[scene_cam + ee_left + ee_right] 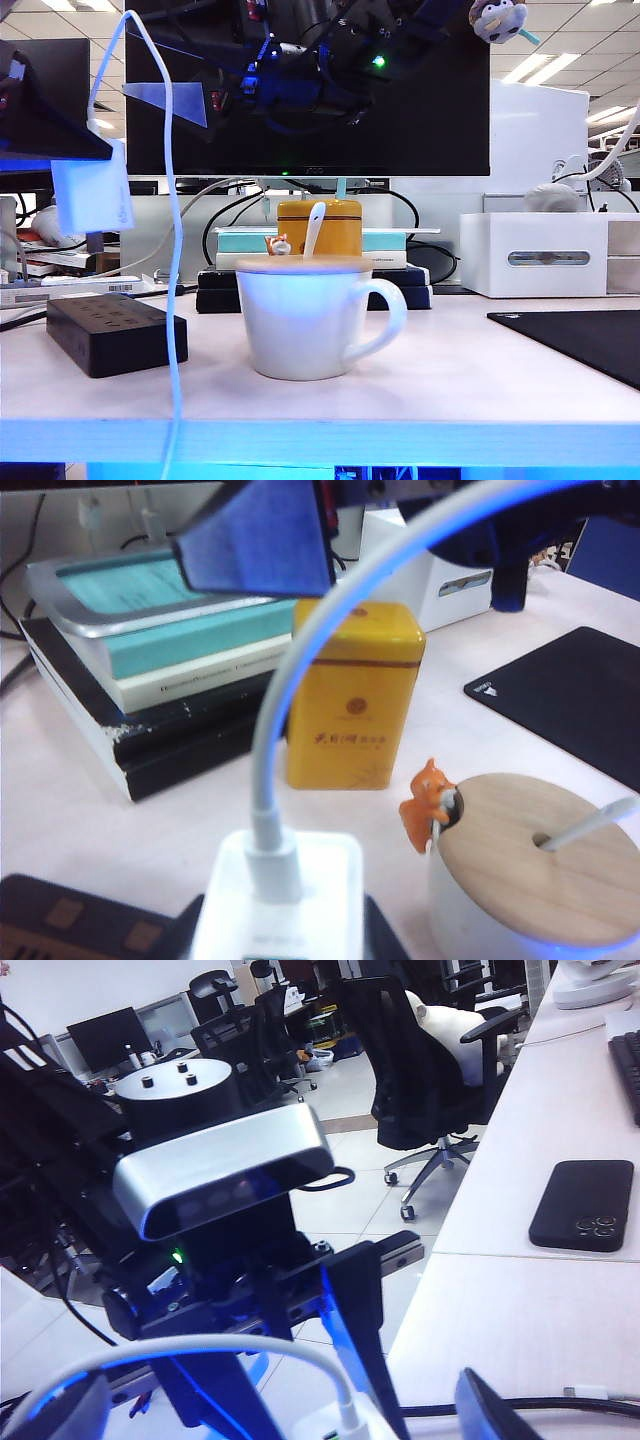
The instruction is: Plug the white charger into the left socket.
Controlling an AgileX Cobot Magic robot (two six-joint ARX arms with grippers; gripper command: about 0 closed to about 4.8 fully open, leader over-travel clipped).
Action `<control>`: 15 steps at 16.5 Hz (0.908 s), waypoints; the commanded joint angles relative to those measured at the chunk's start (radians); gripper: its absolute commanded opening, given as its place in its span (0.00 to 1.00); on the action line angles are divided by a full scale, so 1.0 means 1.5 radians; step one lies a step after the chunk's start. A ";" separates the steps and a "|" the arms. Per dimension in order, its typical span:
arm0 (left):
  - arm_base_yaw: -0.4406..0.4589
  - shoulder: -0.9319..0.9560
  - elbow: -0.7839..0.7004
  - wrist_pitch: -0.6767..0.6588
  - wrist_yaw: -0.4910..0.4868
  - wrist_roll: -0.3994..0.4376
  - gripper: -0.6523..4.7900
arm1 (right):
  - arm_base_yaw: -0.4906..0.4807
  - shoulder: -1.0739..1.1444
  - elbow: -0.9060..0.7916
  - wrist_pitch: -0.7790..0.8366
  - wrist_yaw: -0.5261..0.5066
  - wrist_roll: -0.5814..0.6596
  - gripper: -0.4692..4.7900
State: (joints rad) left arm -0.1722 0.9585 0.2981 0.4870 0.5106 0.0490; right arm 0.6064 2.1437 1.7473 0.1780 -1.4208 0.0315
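Note:
The white charger (90, 195) hangs in the air at the far left of the exterior view, above the left end of the black power strip (115, 330). My left gripper (75, 150) is shut on it, with a black finger on each side of the charger (280, 900). Its cable (172, 250) arcs up and drops past the table's front edge. The left socket (80, 304) shows only as faint marks on the strip's top face. My right gripper (195, 100) is higher up, open, and the cable (200, 1350) passes in front of its near finger.
A white mug (310, 320) with a wooden lid and a spoon stands at the table's middle. Behind it are a yellow tin (320, 228) and stacked books (230, 285). A white box (550, 255) and a black mat (590, 340) lie to the right.

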 commanded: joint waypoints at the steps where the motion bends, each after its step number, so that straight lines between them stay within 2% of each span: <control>1: 0.007 0.092 0.001 0.094 0.082 0.015 0.45 | 0.002 -0.007 0.003 0.010 -0.009 0.010 1.00; 3: 0.007 0.162 0.002 0.161 0.117 0.007 0.45 | 0.002 -0.008 0.003 0.012 -0.011 0.018 1.00; 5: 0.007 0.236 0.002 0.233 0.124 0.003 0.45 | 0.002 -0.008 0.003 0.012 -0.014 0.020 1.00; 7: 0.038 0.241 0.002 0.241 0.124 0.016 0.45 | 0.002 -0.008 0.003 0.014 -0.014 0.032 1.00; 8: 0.070 0.244 0.002 0.243 0.156 0.015 0.45 | 0.002 -0.008 0.003 0.015 -0.014 0.032 1.00; 9: 0.100 0.268 0.017 0.245 0.217 0.015 0.45 | 0.002 -0.008 0.003 0.024 -0.014 0.032 1.00; 13: 0.088 0.303 0.041 0.240 0.274 0.001 0.45 | 0.002 -0.008 0.003 0.025 -0.013 0.032 1.00; 15: 0.074 0.303 0.041 0.227 0.273 0.002 0.45 | 0.002 -0.008 0.003 0.024 -0.013 0.032 1.00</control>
State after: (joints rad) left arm -0.0559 1.4174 0.3542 0.8188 0.9131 0.0525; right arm 0.6067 2.1410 1.7473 0.2039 -1.4345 0.0784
